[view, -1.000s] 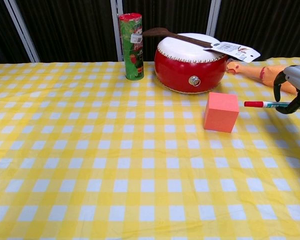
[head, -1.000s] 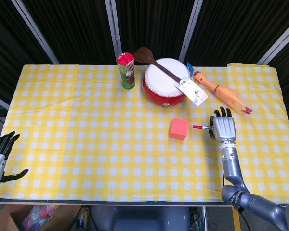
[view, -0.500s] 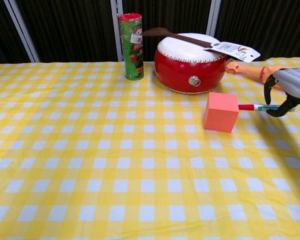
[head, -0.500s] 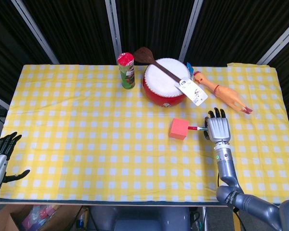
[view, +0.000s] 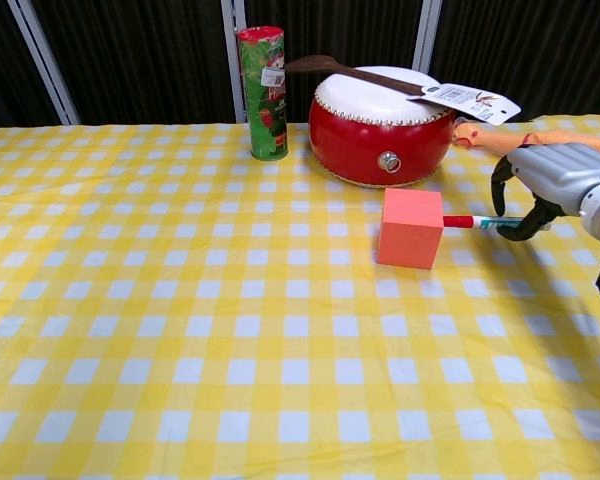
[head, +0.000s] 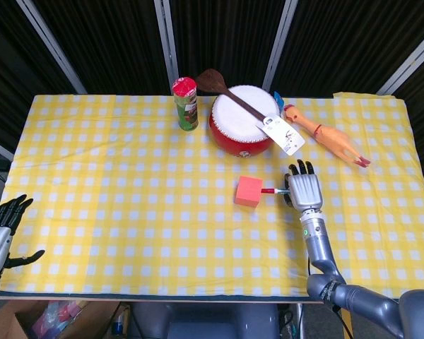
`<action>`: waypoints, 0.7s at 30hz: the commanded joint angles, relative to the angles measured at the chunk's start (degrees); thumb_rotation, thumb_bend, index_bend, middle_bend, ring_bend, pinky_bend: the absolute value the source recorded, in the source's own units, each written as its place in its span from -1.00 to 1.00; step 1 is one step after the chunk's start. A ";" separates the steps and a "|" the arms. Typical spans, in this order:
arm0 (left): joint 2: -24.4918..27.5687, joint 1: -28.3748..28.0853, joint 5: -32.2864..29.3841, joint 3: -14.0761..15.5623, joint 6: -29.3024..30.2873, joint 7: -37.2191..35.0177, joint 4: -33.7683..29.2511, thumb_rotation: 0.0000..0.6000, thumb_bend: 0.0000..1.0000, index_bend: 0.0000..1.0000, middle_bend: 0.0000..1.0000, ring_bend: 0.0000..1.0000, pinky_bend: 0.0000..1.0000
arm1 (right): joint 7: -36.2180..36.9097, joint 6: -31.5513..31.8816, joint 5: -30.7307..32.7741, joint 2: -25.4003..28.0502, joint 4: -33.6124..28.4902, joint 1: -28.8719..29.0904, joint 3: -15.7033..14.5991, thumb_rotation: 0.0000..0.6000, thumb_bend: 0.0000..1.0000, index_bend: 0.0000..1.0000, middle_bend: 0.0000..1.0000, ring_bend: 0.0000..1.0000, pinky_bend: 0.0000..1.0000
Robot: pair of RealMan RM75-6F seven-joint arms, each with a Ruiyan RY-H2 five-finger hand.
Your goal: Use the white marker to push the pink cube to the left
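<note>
The pink cube sits on the yellow checked cloth just in front of the red drum. My right hand grips the white marker, whose red-capped tip touches the cube's right face. The marker lies level and points left. My left hand hangs off the table's left front corner, fingers apart and holding nothing; the chest view does not show it.
A red drum with a wooden spoon and a tag across it stands behind the cube. A green can stands to the drum's left. A rubber chicken lies at the back right.
My right hand moved left with the marker. Its tip met the cube and slid the cube about one check square to the left. The left hand stayed put.
</note>
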 commanded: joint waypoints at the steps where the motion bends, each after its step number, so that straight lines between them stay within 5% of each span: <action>1: 0.06 -0.02 -0.09 -0.04 -0.04 -0.11 -0.01 1.00 -0.95 -1.00 -1.00 -1.00 -1.00 | -0.60 0.76 -0.90 -0.19 -1.79 0.18 -0.27 1.00 0.05 0.41 -0.50 -0.79 -0.76; 21: 0.42 0.10 0.27 0.27 0.03 -1.16 0.13 1.00 -0.95 -1.00 -1.00 -1.00 -1.00 | -8.14 5.11 -0.16 -1.58 -8.61 -0.41 -1.24 1.00 0.05 0.41 -0.50 -0.79 -0.73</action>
